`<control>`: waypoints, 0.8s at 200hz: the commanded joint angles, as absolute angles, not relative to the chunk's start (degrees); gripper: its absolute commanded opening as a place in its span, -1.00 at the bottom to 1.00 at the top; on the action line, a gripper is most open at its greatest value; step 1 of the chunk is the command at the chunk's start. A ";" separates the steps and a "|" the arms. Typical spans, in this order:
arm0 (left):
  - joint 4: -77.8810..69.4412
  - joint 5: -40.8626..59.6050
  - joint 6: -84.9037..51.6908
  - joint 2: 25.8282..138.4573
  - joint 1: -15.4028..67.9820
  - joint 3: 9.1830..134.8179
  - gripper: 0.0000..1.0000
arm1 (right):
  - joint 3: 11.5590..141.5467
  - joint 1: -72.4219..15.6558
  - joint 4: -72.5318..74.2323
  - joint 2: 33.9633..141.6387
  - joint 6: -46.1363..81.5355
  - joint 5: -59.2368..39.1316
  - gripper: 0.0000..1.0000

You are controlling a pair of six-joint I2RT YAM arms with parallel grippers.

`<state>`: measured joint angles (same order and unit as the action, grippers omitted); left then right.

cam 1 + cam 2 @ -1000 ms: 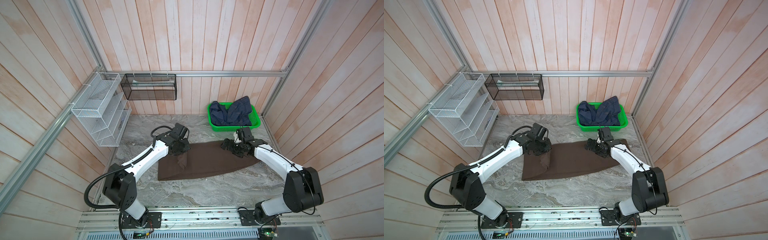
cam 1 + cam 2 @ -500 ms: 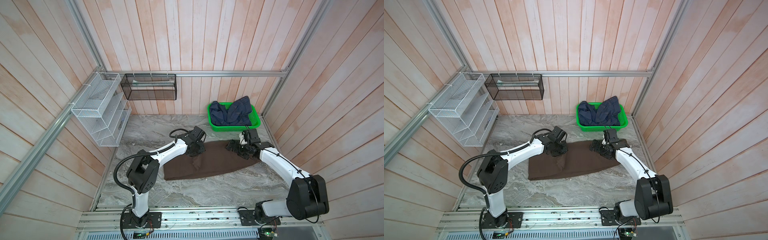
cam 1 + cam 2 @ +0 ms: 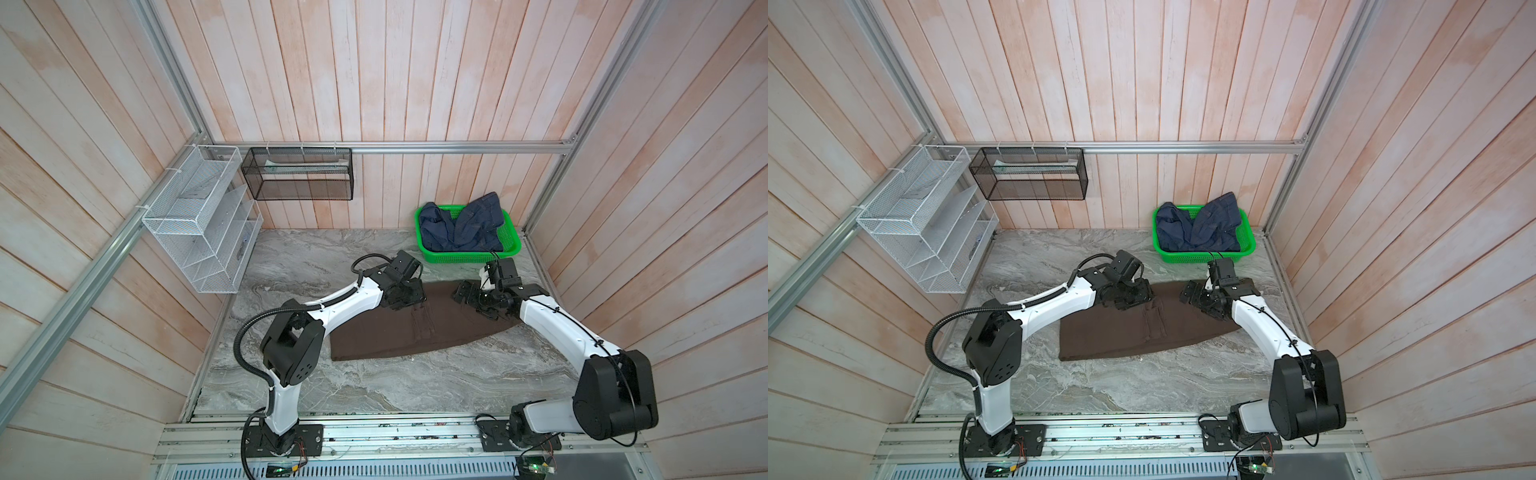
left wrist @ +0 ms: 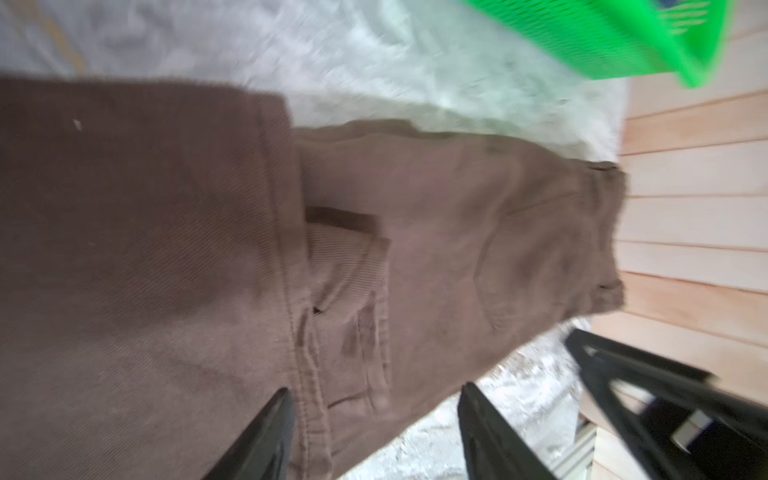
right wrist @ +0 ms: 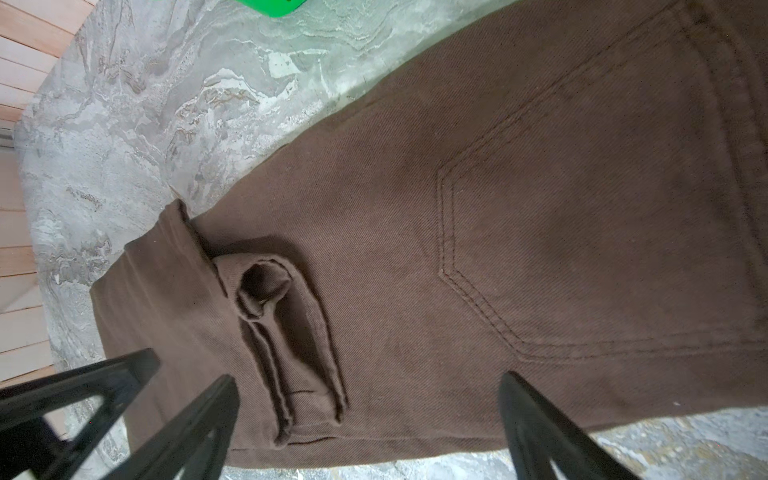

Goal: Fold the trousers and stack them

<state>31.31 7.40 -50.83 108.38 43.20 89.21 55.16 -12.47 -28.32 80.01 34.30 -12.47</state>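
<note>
Left gripper (image 4: 374, 399) and right gripper (image 5: 369, 378) spread-jawed, seemingly just above the trousers (image 3: 395, 336).

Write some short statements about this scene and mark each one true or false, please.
1. The trousers lie on the table. True.
2. The basket is empty. False: a navy garment lies in it.
3. The left gripper grips the trousers. False: its jaws stand open above the cloth.
4. The right gripper is open. True.
5. The trousers lie at full length. False: the legs are folded back, with the hems near the middle.
</note>
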 commanded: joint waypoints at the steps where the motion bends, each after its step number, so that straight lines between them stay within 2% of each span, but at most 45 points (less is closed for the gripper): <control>1: 29.45 3.03 -47.81 97.82 43.33 88.40 0.42 | 55.92 -13.75 -28.92 79.29 33.94 -13.24 0.96; 28: 31.96 -0.31 -47.57 89.25 39.89 78.45 0.47 | 58.12 -18.33 -28.86 81.74 33.49 -12.48 0.96; 59: 31.93 2.42 -46.92 81.05 31.45 60.78 0.49 | 59.54 -22.83 -27.54 85.42 34.05 -12.17 0.96; 84: 29.91 7.14 -43.88 78.69 26.09 51.03 0.50 | 59.02 -23.72 -25.86 86.78 34.61 -12.40 0.96; 110: 26.63 11.93 -41.46 79.67 23.42 45.85 0.50 | 60.18 -24.57 -25.57 88.72 34.08 -12.96 0.96; 154: 25.80 12.54 -40.04 81.67 20.83 42.13 0.47 | 61.58 -26.23 -21.02 91.04 32.87 -17.20 0.96; 160: 25.90 12.64 -39.72 81.61 20.31 41.87 0.47 | 61.40 -26.32 -20.20 91.50 32.95 -17.94 0.90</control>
